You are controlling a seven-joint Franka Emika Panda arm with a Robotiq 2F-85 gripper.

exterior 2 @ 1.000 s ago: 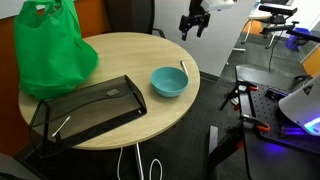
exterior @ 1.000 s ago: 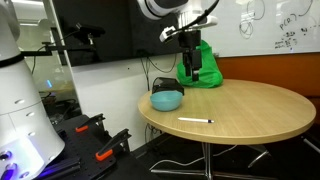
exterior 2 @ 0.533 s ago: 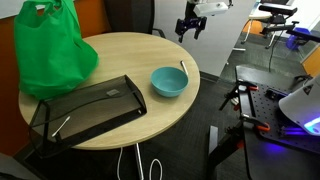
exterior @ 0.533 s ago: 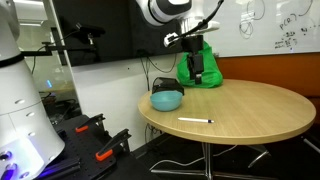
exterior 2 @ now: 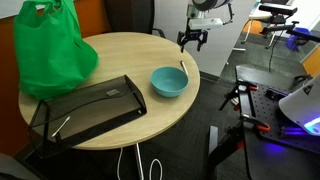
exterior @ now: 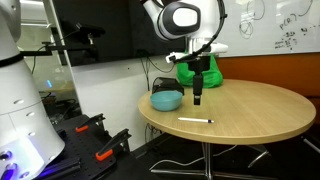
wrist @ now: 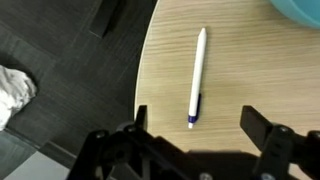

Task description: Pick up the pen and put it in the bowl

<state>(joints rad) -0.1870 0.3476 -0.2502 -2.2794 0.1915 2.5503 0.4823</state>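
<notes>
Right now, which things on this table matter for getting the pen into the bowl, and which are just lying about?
For the job:
pen
bowl
claw, open above the pen

Just lying about:
green bag
black tray

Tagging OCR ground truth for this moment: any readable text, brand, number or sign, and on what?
Whiteboard: dark handwriting, too small and blurred to read.
Pen: no print visible.
Bowl: plain, no label.
Green bag: no label visible.
Nothing legible in any view.
</notes>
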